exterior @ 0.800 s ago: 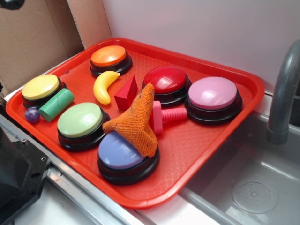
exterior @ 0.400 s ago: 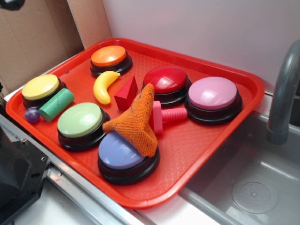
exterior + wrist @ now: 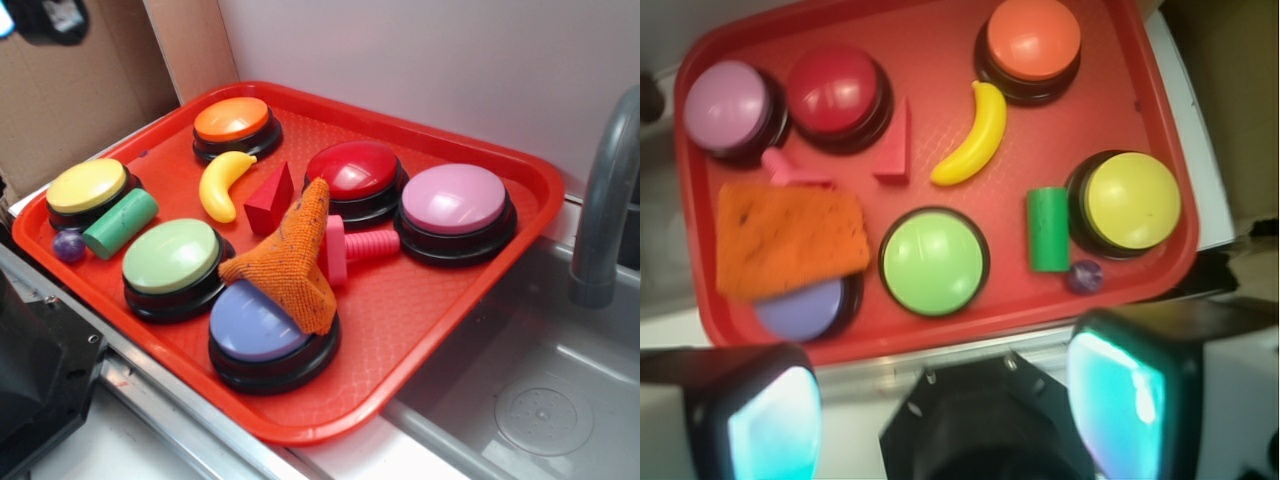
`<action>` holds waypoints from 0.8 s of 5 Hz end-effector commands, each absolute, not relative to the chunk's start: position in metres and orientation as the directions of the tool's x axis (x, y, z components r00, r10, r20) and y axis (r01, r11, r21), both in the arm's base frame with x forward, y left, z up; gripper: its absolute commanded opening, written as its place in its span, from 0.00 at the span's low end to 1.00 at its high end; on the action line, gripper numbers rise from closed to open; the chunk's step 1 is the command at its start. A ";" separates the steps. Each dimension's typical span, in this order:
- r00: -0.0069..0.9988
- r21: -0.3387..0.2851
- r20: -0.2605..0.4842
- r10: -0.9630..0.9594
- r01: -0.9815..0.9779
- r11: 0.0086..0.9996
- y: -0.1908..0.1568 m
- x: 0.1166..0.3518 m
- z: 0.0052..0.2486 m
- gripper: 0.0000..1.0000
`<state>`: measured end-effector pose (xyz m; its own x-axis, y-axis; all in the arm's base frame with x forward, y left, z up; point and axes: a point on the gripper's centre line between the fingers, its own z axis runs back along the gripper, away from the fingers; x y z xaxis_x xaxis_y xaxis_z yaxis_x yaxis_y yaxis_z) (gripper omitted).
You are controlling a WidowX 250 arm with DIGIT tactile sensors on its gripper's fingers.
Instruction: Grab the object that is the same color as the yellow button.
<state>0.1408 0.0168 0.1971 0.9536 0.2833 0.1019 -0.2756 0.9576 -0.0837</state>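
Note:
The object, a small glossy yellow banana [image 3: 225, 183] [image 3: 973, 135], lies on the red tray [image 3: 420, 300] [image 3: 940, 325] between the orange button and a red wedge. At the tray's left end sits the yellow button [image 3: 88, 186] [image 3: 1132, 202], with a green cylinder beside it. My gripper [image 3: 945, 400] is open and holds nothing. It hovers high above the tray's near edge, well away from the banana. In the exterior view only a dark part of the gripper [image 3: 48, 18] shows, at the top left corner.
Also on the tray are orange [image 3: 233, 120], green [image 3: 171, 257], red [image 3: 353, 171], pink [image 3: 454, 200] and purple [image 3: 250, 325] buttons. An orange cloth [image 3: 290, 258] drapes over the purple one. A green cylinder [image 3: 121, 223], purple ball [image 3: 69, 245], red wedge [image 3: 270, 198] and pink bolt [image 3: 350, 247] lie between. A sink [image 3: 545, 400] and faucet [image 3: 605, 200] stand at the right.
The gripper has come further into the top left corner of the exterior view. Nothing on the tray has moved.

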 end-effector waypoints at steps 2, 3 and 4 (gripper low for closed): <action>0.716 -0.066 0.091 0.692 -0.689 0.722 0.064 0.200 0.113 1.00; 0.654 -0.031 0.127 0.746 -0.749 0.662 0.068 0.219 0.085 1.00; 0.614 -0.022 0.159 0.773 -0.781 0.624 0.068 0.234 0.062 1.00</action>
<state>0.2350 0.0625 0.0531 0.6167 0.7763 0.1304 -0.7828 0.6223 -0.0030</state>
